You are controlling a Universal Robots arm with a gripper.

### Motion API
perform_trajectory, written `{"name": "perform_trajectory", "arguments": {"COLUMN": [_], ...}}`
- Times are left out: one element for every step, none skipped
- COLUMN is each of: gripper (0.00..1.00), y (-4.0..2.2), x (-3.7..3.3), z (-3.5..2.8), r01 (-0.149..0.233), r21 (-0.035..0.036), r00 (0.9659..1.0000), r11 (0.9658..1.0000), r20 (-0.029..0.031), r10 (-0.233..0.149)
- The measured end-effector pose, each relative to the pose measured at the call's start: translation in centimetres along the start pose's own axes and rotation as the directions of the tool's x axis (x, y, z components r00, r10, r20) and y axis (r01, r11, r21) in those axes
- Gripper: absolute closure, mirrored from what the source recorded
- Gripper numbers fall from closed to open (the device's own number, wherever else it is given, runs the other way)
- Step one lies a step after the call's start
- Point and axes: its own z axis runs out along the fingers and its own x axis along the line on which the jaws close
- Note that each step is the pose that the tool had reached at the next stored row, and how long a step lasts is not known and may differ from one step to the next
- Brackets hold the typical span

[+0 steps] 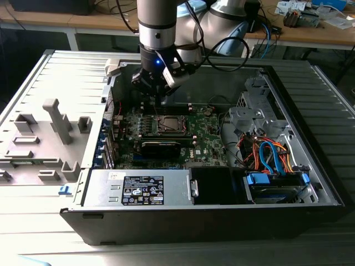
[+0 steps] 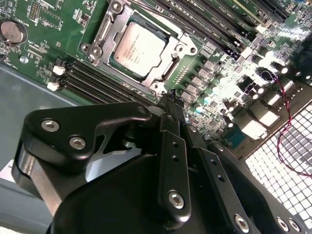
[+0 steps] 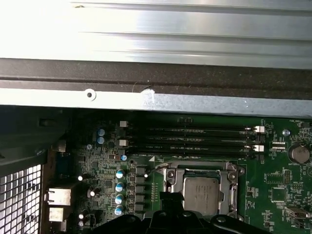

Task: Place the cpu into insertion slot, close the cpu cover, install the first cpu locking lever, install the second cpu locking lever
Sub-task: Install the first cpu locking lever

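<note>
Inside the open computer case [image 1: 310, 88], the end effector [image 2: 170, 100], fingers together and empty, hovers just above the cpu [image 2: 138, 49], already seated under its closed cpu cover [image 2: 168, 66].

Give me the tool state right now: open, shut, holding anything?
Tool: shut, fingertips together, nothing held. It hangs just beside the socket, where the chip already sits with the cover down around it.

Open computer case [image 1: 310, 183] holds a power supply [image 1: 138, 188] at near side, with bundled cables [image 1: 266, 155] to the exterior view's right.
</note>
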Motion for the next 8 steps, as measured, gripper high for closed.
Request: {"name": "perform_trajectory", "arguments": {"gripper": [0.89,0.89,0.89,0.89,0.89,0.89,0.89,0.89], "y": [0.01,0.03,0.05,0.08,0.11,0.12,0.14,0.16], "x": [0.03,0.05,0.09,0.11,0.13,0.15,0.18,0.20], "z": [0.00,0.00,0.01,0.01,0.01,0.01,0.01,0.01], "r01": [0.000,0.000,0.000,0.000,0.000,0.000,0.000,0.000], "r21": [0.0001,0.0000,-0.0001,0.0000,0.0000,-0.0001,0.0000,0.0000], "r00": [1.0000,1.0000,1.0000,1.0000,1.0000,1.0000,1.0000,1.0000], "r11": [1.0000,1.0000,1.0000,1.0000,1.0000,1.0000,1.0000,1.0000], "r20": [-0.0001,0.0000,0.0000,0.0000,-0.0001,0.0000,0.0000,0.0000], "r10": [0.000,0.000,0.000,0.000,0.000,0.000,0.000,0.000]}}
